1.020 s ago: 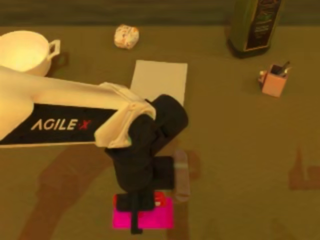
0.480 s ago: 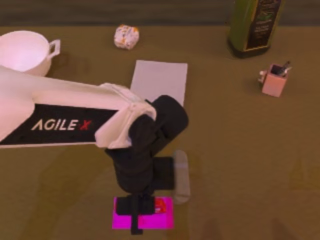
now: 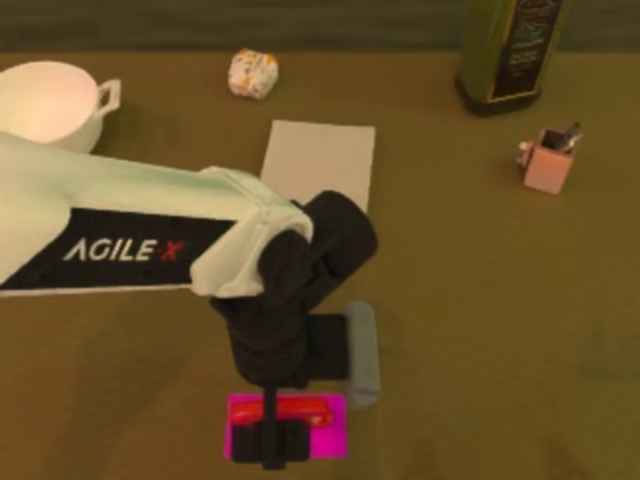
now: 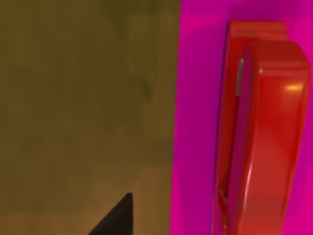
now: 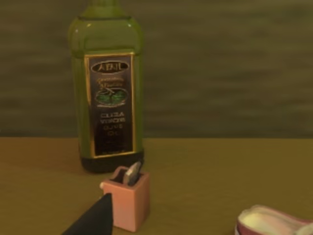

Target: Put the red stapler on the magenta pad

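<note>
our left gripper (image 3: pixel 268 440) hung over the near part of the magenta pad (image 3: pixel 335 440), and the red stapler (image 3: pixel 300 409) lay flat on the pad along its far edge, lengthwise across it. in the left wrist view the red stapler (image 4: pixel 264 137) rested on the magenta pad (image 4: pixel 195 122) with magenta showing on both sides of it, and only one dark fingertip (image 4: pixel 117 220) showed, off over bare table (image 4: pixel 88 98), apart from the stapler. we judged the jaws spread and holding nothing, the stapler lying free.

the risk we saw was in the retreat: a finger sat close beside the stapler, so a sideways pull could have clipped it and slid it off the pad, since it lay near an edge. a straight lift looked safer. our right arm was parked out of the top view, its wrist camera facing a green bottle (image 5: pixel 105 88) and a small pink holder (image 5: pixel 127 198); we could not tell its jaws' state.
</note>
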Robot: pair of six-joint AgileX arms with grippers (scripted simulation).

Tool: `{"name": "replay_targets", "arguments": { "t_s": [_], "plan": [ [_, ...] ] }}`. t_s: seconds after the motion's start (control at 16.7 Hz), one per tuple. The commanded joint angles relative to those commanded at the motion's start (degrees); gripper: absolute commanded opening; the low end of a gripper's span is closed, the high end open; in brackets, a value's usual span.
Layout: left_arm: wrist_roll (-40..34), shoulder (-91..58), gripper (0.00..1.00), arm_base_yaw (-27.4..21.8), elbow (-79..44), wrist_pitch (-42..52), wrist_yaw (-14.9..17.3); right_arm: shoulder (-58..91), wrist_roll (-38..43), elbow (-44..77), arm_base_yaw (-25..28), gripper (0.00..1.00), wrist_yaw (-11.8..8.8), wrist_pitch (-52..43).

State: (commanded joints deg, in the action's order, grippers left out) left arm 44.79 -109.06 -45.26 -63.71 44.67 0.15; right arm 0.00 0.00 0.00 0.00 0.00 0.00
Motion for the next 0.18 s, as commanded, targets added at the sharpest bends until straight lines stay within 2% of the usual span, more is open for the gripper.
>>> {"name": "replay_targets", "arguments": {
  "t_s": [0.18],
  "plan": [
    [0.0, 0.0, 1.0, 0.0, 0.0, 0.0, 0.0, 0.0, 0.0, 0.0, 0.0, 1.0, 0.0, 0.0]
  ]
}}
